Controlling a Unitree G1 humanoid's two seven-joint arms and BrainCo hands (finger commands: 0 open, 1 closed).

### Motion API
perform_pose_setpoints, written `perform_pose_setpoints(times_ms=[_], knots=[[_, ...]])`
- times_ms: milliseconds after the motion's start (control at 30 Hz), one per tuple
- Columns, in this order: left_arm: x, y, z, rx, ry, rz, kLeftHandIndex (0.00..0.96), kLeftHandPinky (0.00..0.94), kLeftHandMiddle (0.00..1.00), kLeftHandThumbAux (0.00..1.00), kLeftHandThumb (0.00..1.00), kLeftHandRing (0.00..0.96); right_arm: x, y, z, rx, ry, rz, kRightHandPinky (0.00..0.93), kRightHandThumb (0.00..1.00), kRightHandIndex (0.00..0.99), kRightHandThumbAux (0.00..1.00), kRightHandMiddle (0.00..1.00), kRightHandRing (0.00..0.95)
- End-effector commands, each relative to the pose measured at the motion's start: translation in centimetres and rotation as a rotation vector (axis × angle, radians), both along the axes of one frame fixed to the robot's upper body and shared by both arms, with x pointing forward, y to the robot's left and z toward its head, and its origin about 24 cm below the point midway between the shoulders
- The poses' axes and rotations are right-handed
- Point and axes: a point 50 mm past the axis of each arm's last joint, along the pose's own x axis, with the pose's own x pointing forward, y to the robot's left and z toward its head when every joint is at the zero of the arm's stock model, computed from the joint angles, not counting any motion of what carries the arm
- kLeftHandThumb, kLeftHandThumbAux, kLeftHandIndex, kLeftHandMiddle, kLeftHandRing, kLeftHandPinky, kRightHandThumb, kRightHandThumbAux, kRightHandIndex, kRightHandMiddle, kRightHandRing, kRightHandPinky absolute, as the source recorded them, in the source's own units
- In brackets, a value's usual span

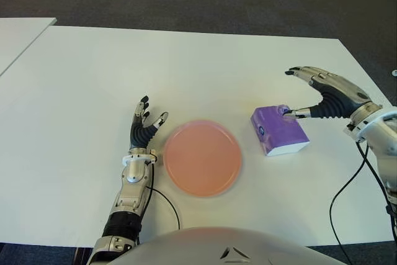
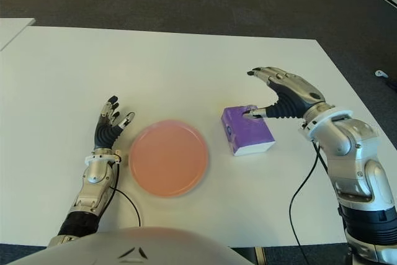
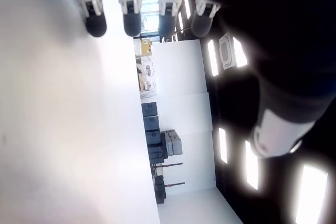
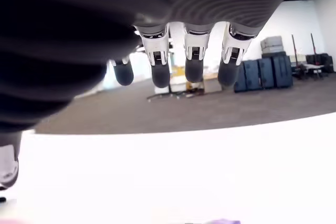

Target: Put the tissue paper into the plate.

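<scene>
Right hand (image 2: pixel 276 94): at the far right edge of the tissue pack, fingers spread wide and arched above it, thumb tip hovering well above the pack's upper right corner; nothing grasped yet

Tissue paper (image 2: pixel 247 130): purple soft pack with a white side edge, lying flat on the bench (image 2: pixel 186 60), just to the right of the plate and apart from it

Plate (image 2: pixel 168 157): round, pink-orange, holding nothing, between the two hands

Left hand (image 2: pixel 110 125): idle, fingers loosely extended and holding nothing, just left of the plate

Risks, as judged from here: if lowered with only the thumb near one corner, closing could pinch the wrapper's edge alone, so the soft pack may sag, twist or slip out on lifting; a nudge could slide it across the smooth bench; a low carry could knock the plate's rim and shift it

Markings: a small round mark on the pack's near-left face, too small to read; no other writing legible
</scene>
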Motion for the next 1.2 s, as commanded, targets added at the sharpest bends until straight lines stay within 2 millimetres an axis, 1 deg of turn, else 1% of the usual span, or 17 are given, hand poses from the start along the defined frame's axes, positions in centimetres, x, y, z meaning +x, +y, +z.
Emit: perform_pose_setpoints(times_ms=[33, 400, 600, 733, 867, 1200], knots=[[-0.9, 0.3, -1.7, -0.006, 0.103, 0.002, 0.000, 0.000, 0.000, 0.618, 0.000, 0.000, -0.1, 0.2, -0.9, -0.072, 0.041, 0.026, 0.000, 0.127, 0.000, 0.466, 0.000, 0.000], [-1.0, 0.4, -1.7, -0.009, 0.104, -0.001, 0.000, 0.000, 0.000, 0.624, 0.000, 0.000, 0.1, -0.4, -2.0, -0.097, 0.106, 0.067, 0.000, 0.087, 0.000, 0.463, 0.000, 0.000], [-1.0, 0.6, -1.7, -0.015, 0.104, -0.002, 0.000, 0.000, 0.000, 0.626, 0.000, 0.000, -0.6, -0.6, -3.9, -0.085, 0.162, 0.114, 0.000, 0.072, 0.000, 0.462, 0.000, 0.000], [-1.1, 0.8, -1.7, -0.016, 0.100, -0.003, 0.000, 0.000, 0.000, 0.626, 0.000, 0.000, -0.6, -0.4, -3.7, -0.072, 0.188, 0.165, 0.000, 0.050, 0.000, 0.449, 0.000, 0.000], [-1.1, 0.9, -1.6, -0.021, 0.096, -0.004, 0.000, 0.000, 0.000, 0.632, 0.000, 0.000, -0.8, -0.2, -4.0, -0.072, 0.222, 0.217, 0.000, 0.032, 0.000, 0.437, 0.000, 0.000], [-1.2, 1.2, -1.6, -0.019, 0.092, 0.001, 0.000, 0.000, 0.000, 0.648, 0.000, 0.000, -1.0, -0.2, -4.3, -0.160, 0.243, 0.251, 0.000, 0.027, 0.000, 0.437, 0.000, 0.000]])
